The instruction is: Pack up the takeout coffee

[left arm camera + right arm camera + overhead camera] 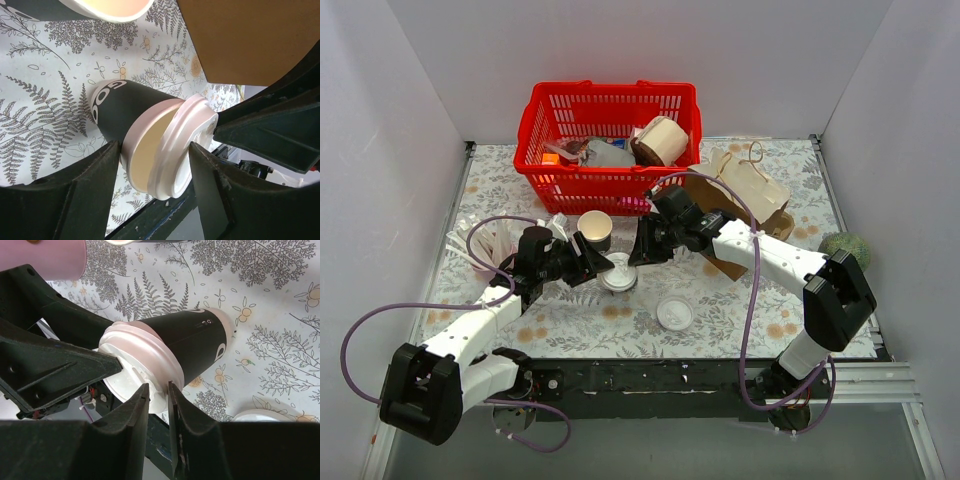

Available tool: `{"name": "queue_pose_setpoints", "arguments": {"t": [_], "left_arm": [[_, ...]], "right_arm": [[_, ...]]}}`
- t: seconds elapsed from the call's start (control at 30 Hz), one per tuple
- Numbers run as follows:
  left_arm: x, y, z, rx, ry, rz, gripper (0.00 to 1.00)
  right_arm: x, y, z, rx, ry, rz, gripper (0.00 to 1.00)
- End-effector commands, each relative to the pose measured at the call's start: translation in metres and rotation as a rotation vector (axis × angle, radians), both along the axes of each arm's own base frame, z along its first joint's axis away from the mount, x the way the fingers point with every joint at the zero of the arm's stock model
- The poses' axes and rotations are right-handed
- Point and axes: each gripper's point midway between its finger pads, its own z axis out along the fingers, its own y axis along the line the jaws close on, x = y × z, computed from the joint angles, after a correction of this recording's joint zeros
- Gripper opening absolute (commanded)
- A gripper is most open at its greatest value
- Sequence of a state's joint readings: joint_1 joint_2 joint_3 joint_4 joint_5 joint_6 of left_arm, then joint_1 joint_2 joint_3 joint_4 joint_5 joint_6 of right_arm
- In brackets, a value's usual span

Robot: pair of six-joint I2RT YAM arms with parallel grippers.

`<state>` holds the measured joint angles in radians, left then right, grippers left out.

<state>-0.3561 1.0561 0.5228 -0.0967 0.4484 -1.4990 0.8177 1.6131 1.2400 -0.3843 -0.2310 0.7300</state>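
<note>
The takeout coffee point(618, 274) is a dark cup standing on the patterned table, left of centre. In the left wrist view the cup point(120, 105) shows its white lid point(192, 135) sitting askew, with the cream inside showing in the gap. My left gripper point(603, 268) has its jaws on either side of the cup's rim point(155, 150) and is closing on it. My right gripper point(638, 258) comes from the right and pinches the lid's edge point(157, 390) between nearly closed fingers. The right wrist view shows the cup wall point(195, 340) and the lid point(135, 360).
A matching lidless cup point(594, 228) stands just behind. A loose white lid point(674, 314) lies in front to the right. A red basket point(610, 135) with items is at the back, a brown paper bag point(745, 195) at the right, a green ball point(845, 248) at the far right.
</note>
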Motion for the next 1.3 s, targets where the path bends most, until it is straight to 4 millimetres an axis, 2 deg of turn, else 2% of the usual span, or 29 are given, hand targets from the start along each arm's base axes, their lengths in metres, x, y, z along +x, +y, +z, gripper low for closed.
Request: {"name": "queue_pose_setpoints", "arguments": {"t": [0.0, 0.13, 0.2, 0.27, 0.37, 0.6, 0.73, 0.87, 1.07, 1.1, 1.27], "left_arm": [[0.005, -0.006, 0.021, -0.031, -0.06, -0.021, 0.54], [0.006, -0.005, 0.022, -0.03, -0.062, -0.018, 0.49], [0.006, -0.006, 0.02, -0.026, -0.053, -0.018, 0.48], [0.007, -0.006, 0.02, -0.025, -0.052, -0.017, 0.4], [0.007, -0.005, 0.017, -0.021, -0.046, -0.016, 0.37], [0.007, -0.005, 0.014, -0.016, -0.038, -0.012, 0.37], [0.007, -0.005, 0.013, -0.016, -0.035, -0.014, 0.37], [0.005, -0.005, 0.011, -0.014, -0.033, -0.016, 0.37], [0.004, -0.004, 0.011, -0.016, -0.032, -0.02, 0.37], [0.003, -0.004, 0.01, -0.015, -0.029, -0.022, 0.37], [0.0, -0.005, 0.009, -0.02, -0.024, -0.034, 0.37]], "right_arm": [[0.005, 0.003, 0.005, 0.001, -0.031, 0.0, 0.3], [0.013, -0.003, 0.003, -0.047, -0.06, -0.023, 0.33], [0.014, -0.004, 0.007, -0.047, -0.078, -0.025, 0.36], [0.015, -0.003, 0.01, -0.035, -0.094, -0.022, 0.39], [0.015, -0.002, 0.014, -0.015, -0.109, -0.022, 0.41], [0.022, -0.011, 0.027, 0.01, -0.156, -0.072, 0.5], [0.02, -0.019, 0.03, 0.052, -0.142, -0.094, 0.62], [0.015, -0.026, 0.019, 0.074, -0.099, -0.102, 0.63], [0.0, -0.024, 0.009, 0.146, -0.009, -0.104, 0.63], [0.0, -0.024, 0.002, 0.179, -0.004, -0.128, 0.64], [0.003, -0.019, 0.012, 0.26, -0.033, -0.139, 0.64]]}}
